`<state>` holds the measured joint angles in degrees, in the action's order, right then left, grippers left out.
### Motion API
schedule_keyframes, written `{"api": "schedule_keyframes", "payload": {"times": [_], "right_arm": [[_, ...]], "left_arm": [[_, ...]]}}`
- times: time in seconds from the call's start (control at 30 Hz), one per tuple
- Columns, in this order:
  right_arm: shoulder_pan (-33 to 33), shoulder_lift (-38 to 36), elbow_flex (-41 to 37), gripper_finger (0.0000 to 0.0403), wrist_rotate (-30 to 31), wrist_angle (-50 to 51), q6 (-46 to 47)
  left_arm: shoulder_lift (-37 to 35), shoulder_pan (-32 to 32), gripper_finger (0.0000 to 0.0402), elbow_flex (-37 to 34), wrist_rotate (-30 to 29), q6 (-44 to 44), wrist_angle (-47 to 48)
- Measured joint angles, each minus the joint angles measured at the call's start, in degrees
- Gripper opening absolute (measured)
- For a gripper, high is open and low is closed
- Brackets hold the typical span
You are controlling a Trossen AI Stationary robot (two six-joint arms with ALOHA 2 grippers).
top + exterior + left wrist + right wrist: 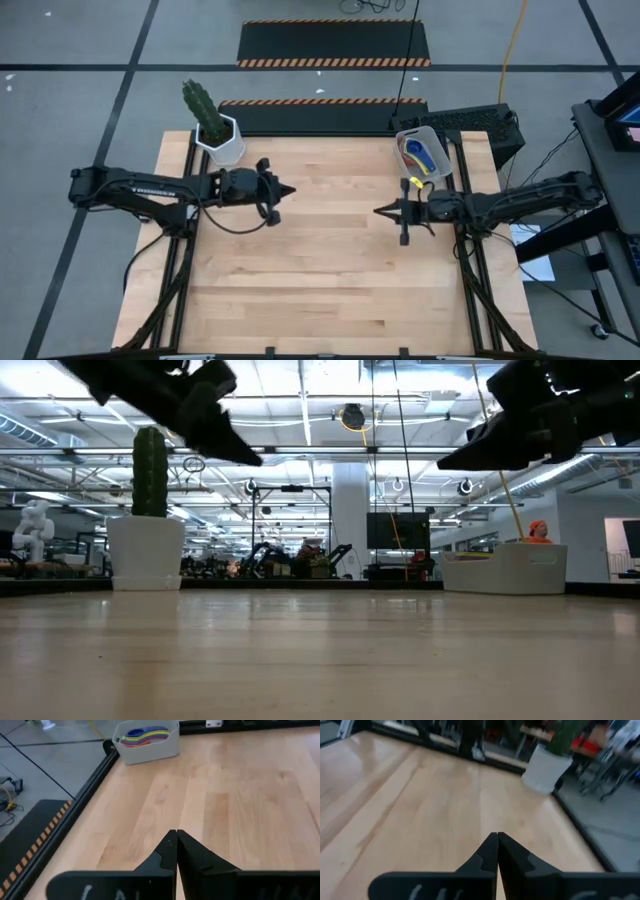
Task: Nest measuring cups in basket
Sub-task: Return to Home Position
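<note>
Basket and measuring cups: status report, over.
Left gripper shut, empty, mid-table. Right gripper shut, empty, near basket. Measuring cups stacked inside basket. Cactus pot far corner, no obstruction.

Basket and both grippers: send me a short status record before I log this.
basket: upright at the table's far right corner
measuring cups: nested inside the basket, coloured handles fanned out
left gripper: shut, empty, raised over the table's left half, tip toward centre
right gripper: shut, empty, raised over the right half, tip toward centre
cactus pot: far left corner
</note>
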<state>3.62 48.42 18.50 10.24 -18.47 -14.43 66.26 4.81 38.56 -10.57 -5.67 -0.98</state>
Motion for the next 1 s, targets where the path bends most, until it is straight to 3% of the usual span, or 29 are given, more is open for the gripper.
{"api": "schedule_keyframes", "payload": {"times": [0.57,0.8,1.0], "right_arm": [[-2.56,-8.90,-11.22,0.0000,0.00,-8.35,-3.18],[-3.64,-12.44,-14.14,0.0000,-0.01,-8.46,-1.92],[-4.46,-16.17,-17.33,0.0000,-3.05,-10.49,0.70]], "left_arm": [[-15.44,-0.51,0.0008,-8.15,-0.01,-0.60,-2.40],[-18.91,-0.13,0.0009,-14.67,-0.01,-1.37,-9.85],[-19.37,0.40,0.0013,-15.43,-0.02,-0.08,-10.20]]}}
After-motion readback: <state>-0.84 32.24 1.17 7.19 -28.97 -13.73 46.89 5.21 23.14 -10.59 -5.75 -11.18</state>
